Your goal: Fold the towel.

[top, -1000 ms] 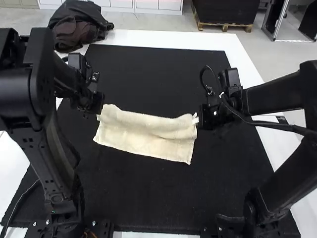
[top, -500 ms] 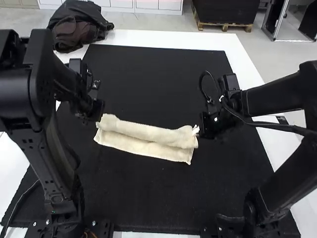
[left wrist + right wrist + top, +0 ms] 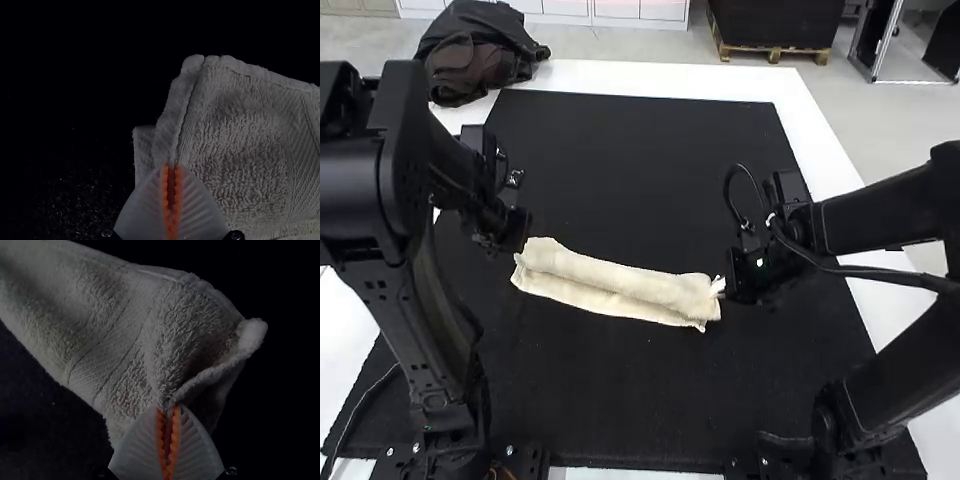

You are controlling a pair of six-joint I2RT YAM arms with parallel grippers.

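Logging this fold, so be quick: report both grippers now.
Left gripper: closed, pinching the towel at one end.
Right gripper: closed, pinching gathered cloth at the other end.

Grey floor (image 3: 620,45), white cabinets (image 3: 645,12), black block (image 3: 770,22) on 1 wooden pallet (image 3: 775,53), white table (image 3: 620,75)

High view from behind, forward and down; wrist views close-up, at opposite ends of the same towel (image 3: 610,275).
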